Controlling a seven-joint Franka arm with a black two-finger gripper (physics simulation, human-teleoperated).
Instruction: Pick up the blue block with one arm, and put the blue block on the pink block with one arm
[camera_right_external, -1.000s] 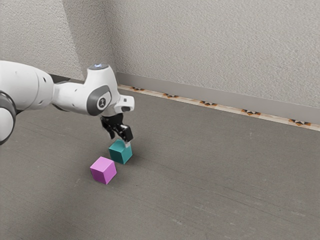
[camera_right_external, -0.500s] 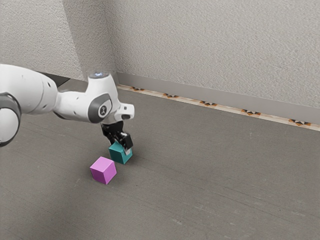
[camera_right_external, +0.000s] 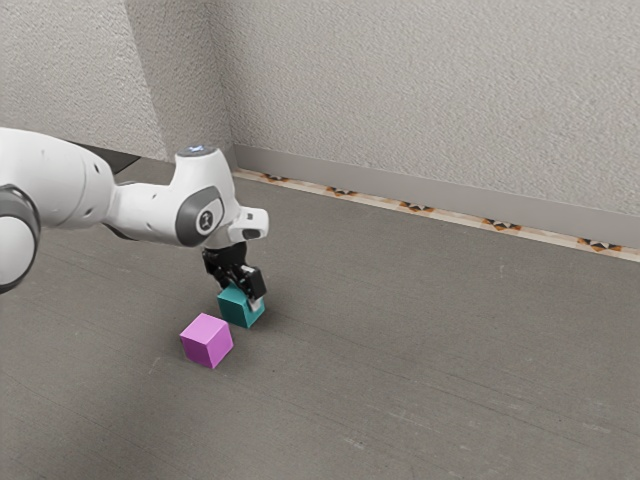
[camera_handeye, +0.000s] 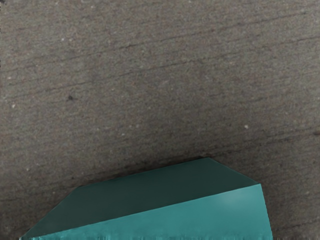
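The blue-green block (camera_right_external: 241, 308) sits on the grey floor, and in the wrist view the same block (camera_handeye: 165, 210) lies close under my hand. My black gripper (camera_right_external: 245, 291) is lowered onto the block's top, open, with its fingers straddling the block's upper part. The pink block (camera_right_external: 206, 340) rests on the floor a short way off, toward the exterior view's lower left of the blue block and apart from it. The white arm (camera_right_external: 120, 205) comes in from the exterior view's left.
A grey wall with a patterned baseboard (camera_right_external: 420, 208) runs behind the work area, with a corner (camera_right_external: 215, 140) at the back left. Bare floor (camera_right_external: 430, 340) stretches toward the exterior view's right.
My hand has come down from just above the blue block until its fingers reach around the block's top. Neither block has moved.
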